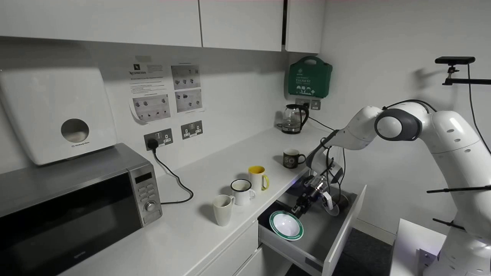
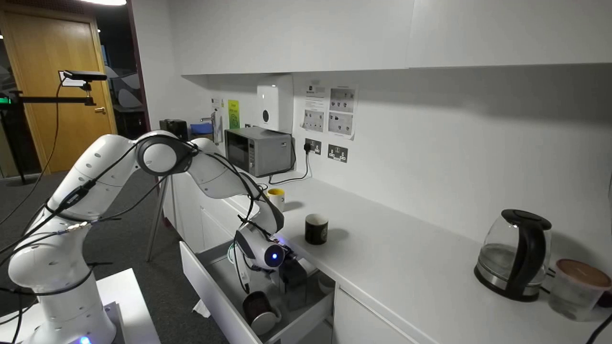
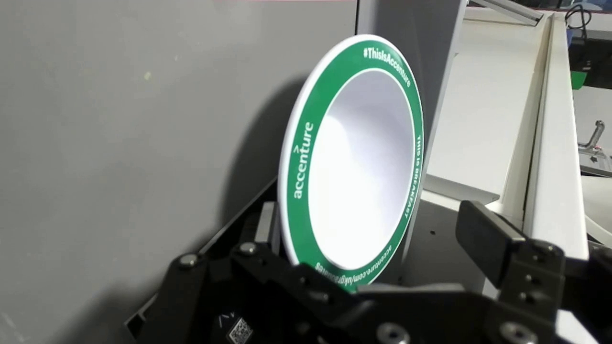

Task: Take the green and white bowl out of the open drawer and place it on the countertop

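The green and white bowl sits in the near-left corner of the open drawer in an exterior view. It is mostly hidden behind the arm in an exterior view. In the wrist view the bowl appears tilted, its white inside facing the camera. My gripper reaches down into the drawer beside the bowl. In the wrist view the gripper is open. One finger lies against or very near the bowl's outer rim, and the other stands apart across a gap. The countertop runs alongside, above the drawer.
Two white mugs, a yellow-lined cup and a dark mug stand along the countertop's front edge. A kettle and a microwave stand on it. Other mugs lie in the drawer by the arm.
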Available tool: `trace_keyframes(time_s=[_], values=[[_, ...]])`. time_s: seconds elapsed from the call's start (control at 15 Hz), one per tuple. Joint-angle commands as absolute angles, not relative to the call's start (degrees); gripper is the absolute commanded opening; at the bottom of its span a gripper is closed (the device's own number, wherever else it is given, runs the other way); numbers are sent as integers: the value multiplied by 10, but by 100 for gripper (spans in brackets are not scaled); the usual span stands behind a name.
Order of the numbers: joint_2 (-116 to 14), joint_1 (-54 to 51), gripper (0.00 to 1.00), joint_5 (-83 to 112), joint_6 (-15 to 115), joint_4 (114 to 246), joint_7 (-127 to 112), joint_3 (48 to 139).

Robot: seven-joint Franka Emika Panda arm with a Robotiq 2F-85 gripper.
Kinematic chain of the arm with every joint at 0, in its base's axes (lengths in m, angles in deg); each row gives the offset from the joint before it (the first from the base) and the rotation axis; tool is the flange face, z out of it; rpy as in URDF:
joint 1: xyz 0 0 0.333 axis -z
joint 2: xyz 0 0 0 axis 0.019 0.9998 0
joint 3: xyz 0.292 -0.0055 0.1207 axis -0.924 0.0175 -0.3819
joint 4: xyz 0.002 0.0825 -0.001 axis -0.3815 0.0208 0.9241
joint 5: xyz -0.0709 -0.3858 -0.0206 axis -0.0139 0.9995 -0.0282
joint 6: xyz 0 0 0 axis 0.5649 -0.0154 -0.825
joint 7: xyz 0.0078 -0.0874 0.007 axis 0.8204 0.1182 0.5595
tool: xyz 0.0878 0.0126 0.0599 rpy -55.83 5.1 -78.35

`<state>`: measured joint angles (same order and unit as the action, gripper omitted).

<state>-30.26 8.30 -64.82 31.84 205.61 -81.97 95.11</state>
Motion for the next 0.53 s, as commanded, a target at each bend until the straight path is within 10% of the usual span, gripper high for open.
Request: trace_keyframes(time_s=[0.0, 0.47], values=[[-297, 92, 100, -642, 289, 2041, -818, 949], [-297, 94, 100, -645, 266, 2037, -823, 949]])
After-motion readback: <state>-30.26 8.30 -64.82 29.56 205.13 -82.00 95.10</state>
